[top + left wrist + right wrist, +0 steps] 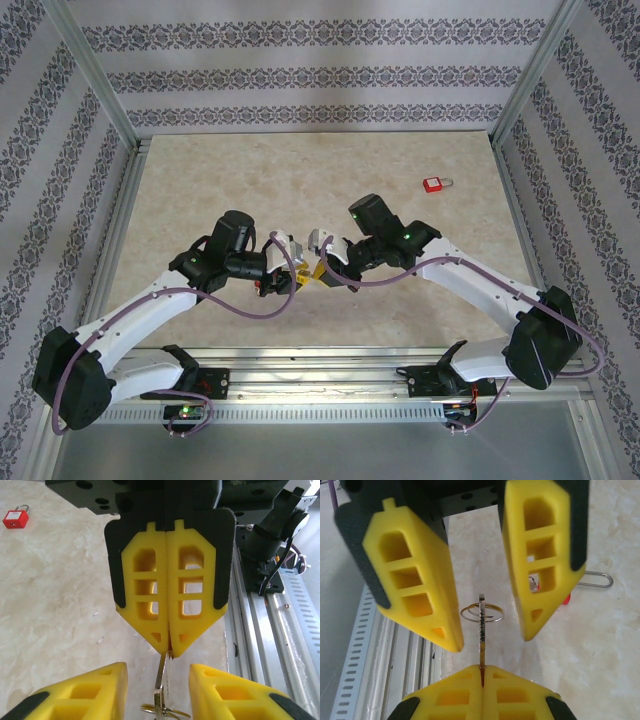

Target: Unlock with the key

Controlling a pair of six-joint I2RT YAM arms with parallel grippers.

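**Key in the right arm's pinch, padlock far off on the marbled top**

The right gripper (481, 672) has its yellow ribbed fingers pressed together on the blade of a thin silver metal key (481, 630), which carries a wire key ring (482, 614). The left gripper (490, 640) straddles the key with its fingers apart, touching neither side. A small red padlock with a silver shackle (434, 185) lies well apart, far right on the beige marbled tabletop (250, 180). Grey floral-banded wallpaper (320, 80) and aluminium corner posts (100, 80) enclose the table. A metal rail (320, 365) runs along its near edge.
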